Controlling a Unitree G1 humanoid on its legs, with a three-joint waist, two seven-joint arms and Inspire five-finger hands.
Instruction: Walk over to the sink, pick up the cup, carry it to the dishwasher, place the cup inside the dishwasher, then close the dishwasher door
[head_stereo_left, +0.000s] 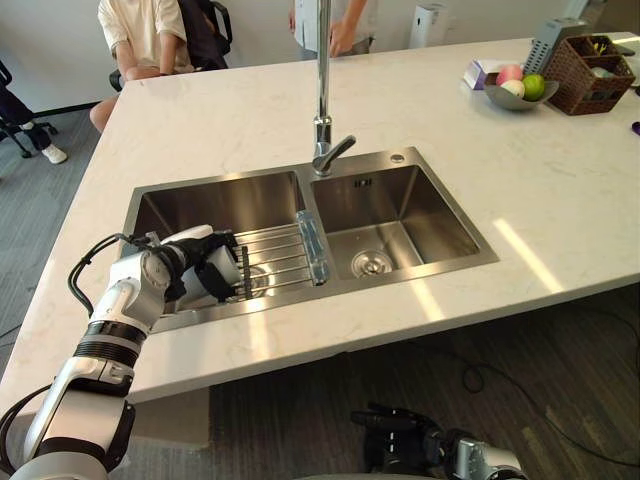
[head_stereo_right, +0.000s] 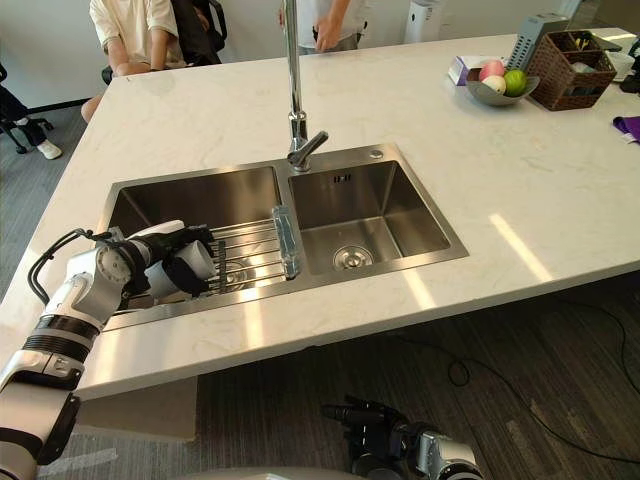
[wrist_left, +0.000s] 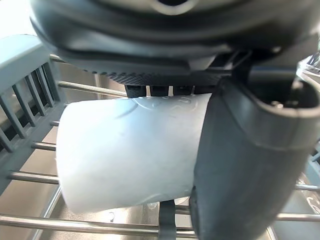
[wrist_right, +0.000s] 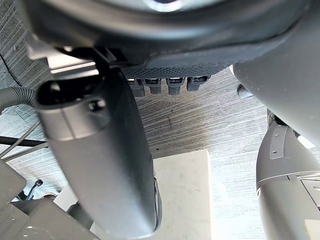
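A white cup (wrist_left: 125, 155) lies sideways in my left hand (head_stereo_left: 196, 268), whose fingers and thumb (wrist_left: 240, 165) curl round it. Hand and cup (head_stereo_right: 201, 260) are over the wire rack (head_stereo_left: 278, 252) in the left basin of the steel double sink (head_stereo_left: 400, 283), close to its near rim. I cannot tell whether the cup touches the rack bars. Below the counter's front edge my right hand (head_stereo_right: 366, 424) hangs over the floor, fingers relaxed, holding nothing.
A tall tap (head_stereo_left: 322, 95) rises behind the divider between the basins. Far right on the pale counter (head_stereo_left: 560, 200) stand a fruit bowl (head_stereo_left: 517, 88) and a wicker basket (head_stereo_left: 592, 72). People (head_stereo_left: 140, 35) are at the counter's far side.
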